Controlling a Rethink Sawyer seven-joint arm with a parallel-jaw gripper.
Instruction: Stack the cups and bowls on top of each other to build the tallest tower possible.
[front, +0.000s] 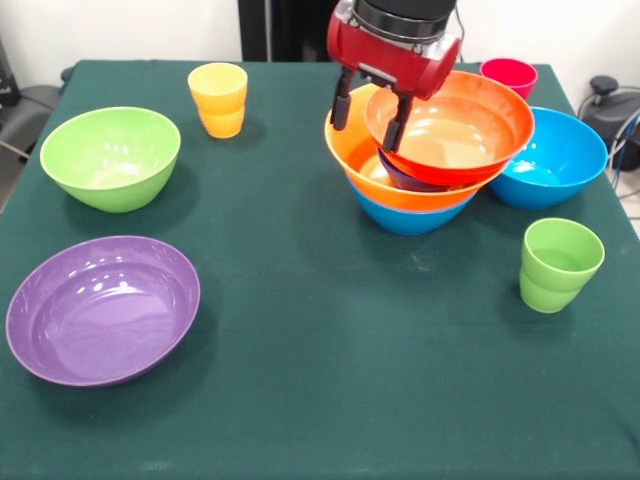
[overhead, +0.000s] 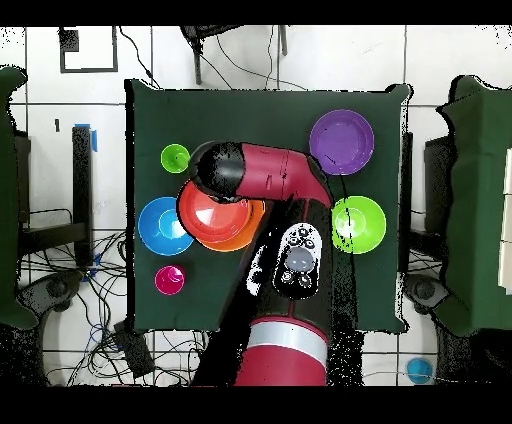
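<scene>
Four bowls are seen nested in the tower on the green counter: a blue bowl lowest, a yellow-orange bowl in it, a small dark blue bowl barely showing, and an orange-red bowl tilted on top. The claw is spread, its two dark fingers straddling the near-left rim of the orange-red bowl, one outside and one inside; whether the rim is touched cannot be told. A second large blue bowl is set just beside the tower, with the red-pink cup behind it. The light green cup stands apart at the front, the yellow cup toward the back, and the lime green bowl and the wide purple bowl lie well apart on the other side.

The pile is judged to be lopsided already, since the top bowl is perched on the small one and is not seated level. If the claw is lifted with a finger still hooked under the rim, the orange-red bowl could be tipped off or the whole tower dragged sideways. Any further bowl set on this slanted top would likely slide.
</scene>
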